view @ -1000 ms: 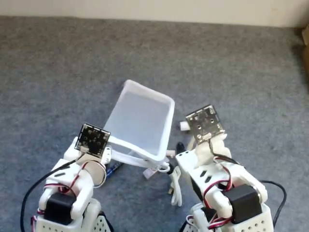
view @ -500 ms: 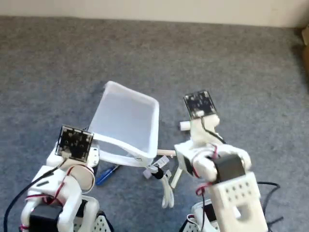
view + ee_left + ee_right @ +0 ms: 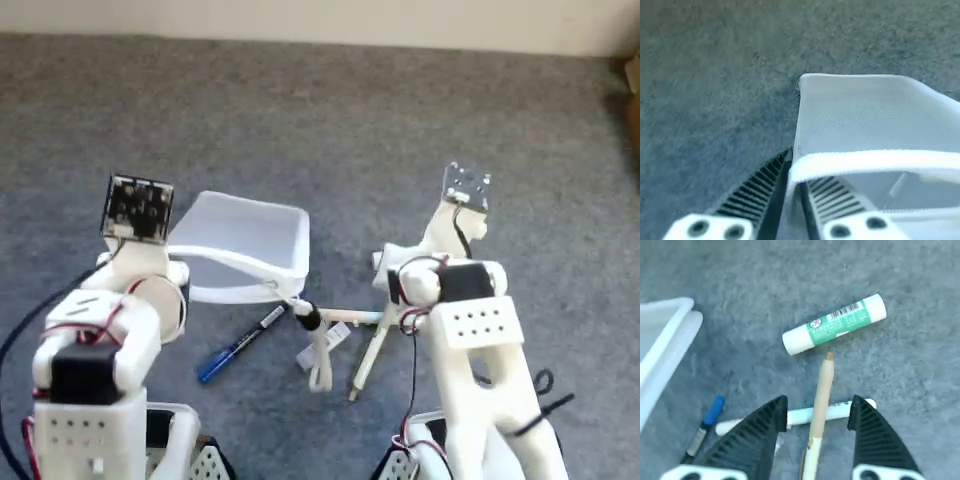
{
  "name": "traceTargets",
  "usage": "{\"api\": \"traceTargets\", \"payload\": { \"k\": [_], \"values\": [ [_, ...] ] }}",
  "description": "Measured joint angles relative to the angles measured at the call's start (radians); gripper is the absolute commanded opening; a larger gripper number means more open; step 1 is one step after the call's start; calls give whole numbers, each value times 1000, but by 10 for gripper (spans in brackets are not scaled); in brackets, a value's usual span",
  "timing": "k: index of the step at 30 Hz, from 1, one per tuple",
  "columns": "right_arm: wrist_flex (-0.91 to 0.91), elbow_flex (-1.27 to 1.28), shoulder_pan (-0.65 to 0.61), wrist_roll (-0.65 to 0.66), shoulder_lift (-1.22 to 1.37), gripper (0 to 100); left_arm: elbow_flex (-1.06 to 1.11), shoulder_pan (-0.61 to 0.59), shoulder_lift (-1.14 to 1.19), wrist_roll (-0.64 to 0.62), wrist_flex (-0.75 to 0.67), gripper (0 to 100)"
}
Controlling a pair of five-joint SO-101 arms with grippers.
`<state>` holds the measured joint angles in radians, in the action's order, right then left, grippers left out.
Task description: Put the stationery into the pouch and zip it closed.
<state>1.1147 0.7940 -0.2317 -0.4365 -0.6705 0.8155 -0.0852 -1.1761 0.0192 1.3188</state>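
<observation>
The white translucent pouch is held up at its mouth rim by my left gripper, which is shut on the rim's white edge. The pouch's black zipper pull hangs toward the middle. On the carpet lie a blue pen, a white pen and a wooden pencil. My right gripper hovers open above the pencil, with a green-and-white glue stick just beyond it. The white pen and blue pen lie closer to the pouch.
Grey carpet covers the whole work area, with open room beyond the pouch and to the right. A pale wall strip runs along the far edge. Both arm bases stand at the near edge.
My left arm has pulled the pouch to the left and raised its mouth, uncovering the blue pen. The right arm has swung down and rightward, away from the pouch, over the pencil.
</observation>
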Motion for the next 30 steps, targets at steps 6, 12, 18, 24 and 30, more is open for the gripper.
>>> {"api": "traceTargets", "payload": {
  "k": [6, 12, 18, 24, 30],
  "values": [
    [-74, -63, 11, -126, 170, 185, -8, 0, 46, -34, 0, 7],
    [-78, -203, 66, -302, 387, 185, -8, 3, 46, -60, 0, 7],
    [-83, -333, 81, -400, 568, 184, -8, 3, 46, -60, 0, 7],
    [-83, -420, 126, -419, 717, 184, -8, 3, 46, -60, 0, 7],
    [-83, -523, 163, -419, 853, 183, -8, 3, 46, -60, 0, 7]
  ]
}}
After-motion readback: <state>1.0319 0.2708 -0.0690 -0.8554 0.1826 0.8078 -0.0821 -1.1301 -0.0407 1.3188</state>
